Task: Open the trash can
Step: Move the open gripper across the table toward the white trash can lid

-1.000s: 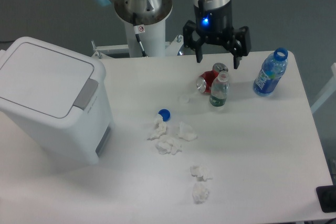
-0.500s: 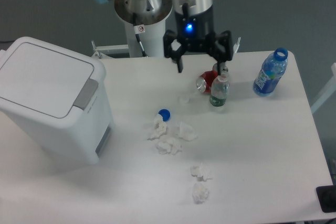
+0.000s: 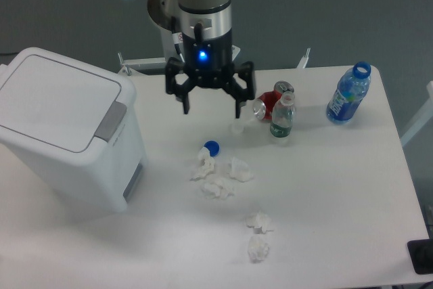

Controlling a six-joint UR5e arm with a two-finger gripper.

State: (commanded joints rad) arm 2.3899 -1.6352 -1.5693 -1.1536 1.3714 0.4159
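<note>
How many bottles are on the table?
2. A blue bottle stands with its cap on near the table's far right corner, and a small clear bottle stands beside the red can. None seems hidden.

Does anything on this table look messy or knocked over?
Yes. A red can lies tipped beside an upright small bottle, a loose blue cap sits alone, and crumpled white tissues are scattered mid-table. The trash can is shut.

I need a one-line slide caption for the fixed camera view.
Open gripper above the table, right of the closed trash can.
</note>
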